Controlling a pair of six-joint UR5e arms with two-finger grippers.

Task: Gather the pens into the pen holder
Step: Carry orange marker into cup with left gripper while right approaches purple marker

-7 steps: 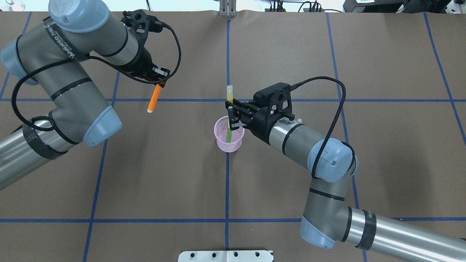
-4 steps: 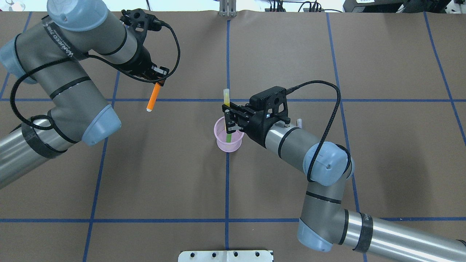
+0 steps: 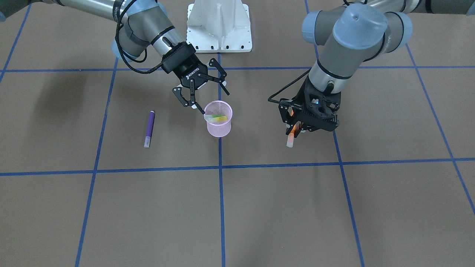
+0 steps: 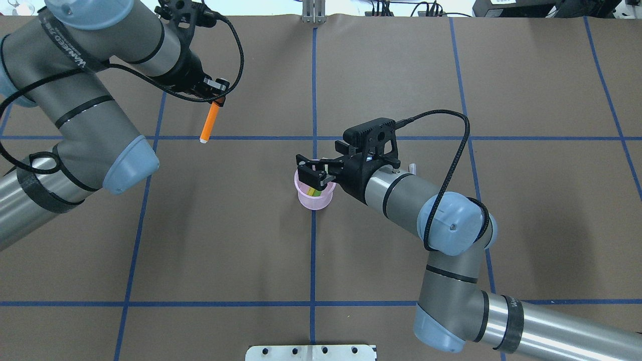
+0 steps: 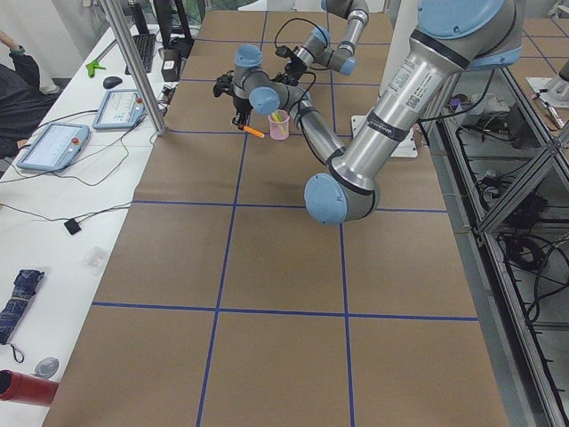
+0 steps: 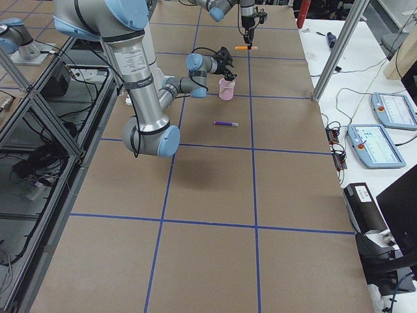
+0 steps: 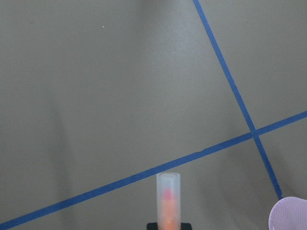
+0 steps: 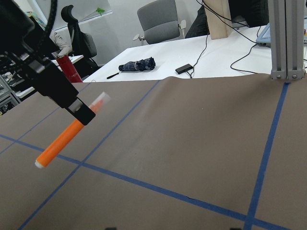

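Note:
The pink mesh pen holder (image 3: 219, 126) (image 4: 313, 199) stands near the table's middle on a blue tape line. A yellow pen and a green pen (image 3: 217, 118) (image 4: 314, 191) lean inside it. My right gripper (image 3: 214, 102) (image 4: 312, 173) hovers just over its rim, open and holding nothing. My left gripper (image 3: 295, 125) (image 4: 215, 100) is shut on the upper end of an orange pen (image 3: 291, 136) (image 4: 207, 124) (image 8: 64, 141), which hangs tilted above the table, well away from the cup. A purple pen (image 3: 149, 128) (image 6: 225, 123) lies flat on the table beside my right arm.
A white mounting plate (image 3: 219, 26) (image 4: 311, 352) sits at the robot's edge of the table. Blue tape lines (image 4: 313, 75) grid the brown cover. Beyond the far edge is a white desk with tablets (image 5: 53, 147) (image 6: 368, 143) and a metal post (image 6: 335, 52).
My right gripper has opened and let go of the yellow pen, which dropped into the holder beside the green one. My left arm has carried the orange pen slightly farther from the robot.

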